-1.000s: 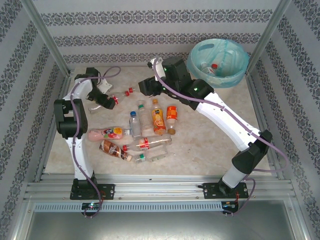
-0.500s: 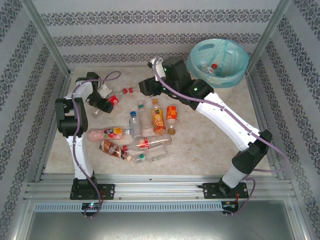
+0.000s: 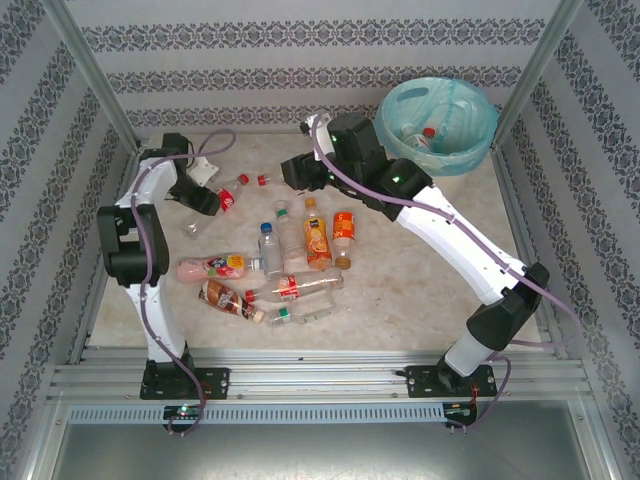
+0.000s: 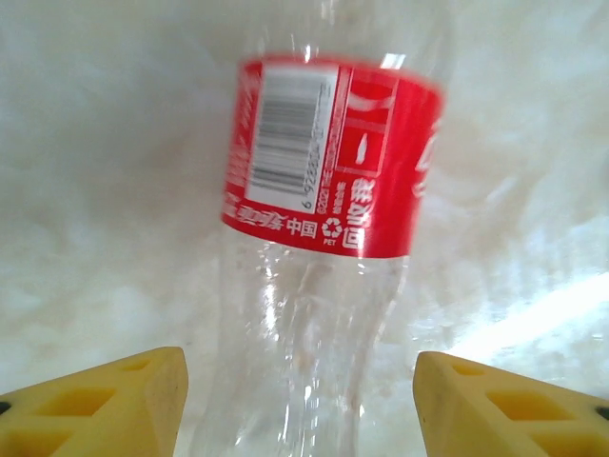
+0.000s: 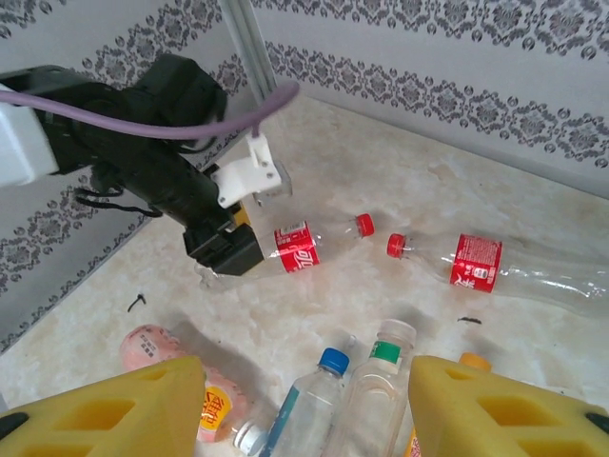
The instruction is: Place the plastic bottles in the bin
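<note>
Jaws of the left gripper (image 3: 210, 202) stand spread around a clear red-labelled plastic bottle (image 4: 324, 190) lying far-left on the bench (image 3: 420, 270), poised to pinch it; right gripper (image 5: 304, 381) spread, empty; round teal-lined bin (image 3: 384, 125) far right.

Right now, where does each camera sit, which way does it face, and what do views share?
Top: above and behind the bases, looking down on table, bottles, bin; both arms show.
Left wrist: on the left arm, looking past its yellow fingers at a red-label bottle.
Right wrist: on the right arm, facing the left arm; own fingers at bottom.
Shared: that bottle, in all three.
</note>
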Available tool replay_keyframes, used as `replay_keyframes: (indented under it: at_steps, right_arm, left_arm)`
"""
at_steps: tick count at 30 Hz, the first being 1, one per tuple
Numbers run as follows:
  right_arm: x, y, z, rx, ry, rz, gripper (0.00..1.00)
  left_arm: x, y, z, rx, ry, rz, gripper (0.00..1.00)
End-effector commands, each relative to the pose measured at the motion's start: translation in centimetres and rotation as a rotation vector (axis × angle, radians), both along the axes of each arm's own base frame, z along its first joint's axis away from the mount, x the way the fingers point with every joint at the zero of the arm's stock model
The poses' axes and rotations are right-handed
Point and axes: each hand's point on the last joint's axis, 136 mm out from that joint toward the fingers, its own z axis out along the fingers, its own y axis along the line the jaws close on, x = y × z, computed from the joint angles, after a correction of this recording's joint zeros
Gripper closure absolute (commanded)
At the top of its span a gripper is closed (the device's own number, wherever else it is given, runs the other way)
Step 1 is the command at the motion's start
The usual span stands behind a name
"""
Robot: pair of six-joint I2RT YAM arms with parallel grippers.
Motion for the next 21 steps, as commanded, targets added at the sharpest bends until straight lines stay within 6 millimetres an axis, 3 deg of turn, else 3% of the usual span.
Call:
replay_keyframes:
  at_steps: [1, 3, 5, 10, 15, 21]
  right_arm:
    - [-0.9, -1.3, 2.2, 0.025, -0.052, -0.031, 0.41]
    - [-0.9, -1.7, 2.5, 0.031, -0.065, -0.042, 0.41]
    - [-0.9, -2.0, 2.6, 0.032, -0.068, -0.051, 0.41]
    - [-1.5, -2.2, 2.5, 0.039, -0.059, -0.048, 0.41]
    - [-1.7, -2.8, 2.4, 0.025, -0.056, -0.063, 0.4]
    - [-1.5, -3.2, 1.6, 0.009, -0.052, -0.077, 0.4]
  left_arm:
    - [0.5, -0.9, 5.9, -0.075, -0.166, 0.005, 0.37]
    - [0.4, -1.1, 6.7, -0.077, -0.197, -0.002, 0.34]
    - [0.3, -0.6, 6.2, -0.053, -0.187, 0.002, 0.26]
    - [0.4, 0.0, 2.2, -0.035, -0.07, 0.017, 0.19]
    - [-0.2, -1.0, -1.6, -0.091, 0.032, 0.0, 0.18]
    - [-1.0, -1.8, -3.7, -0.135, 0.076, -0.009, 0.18]
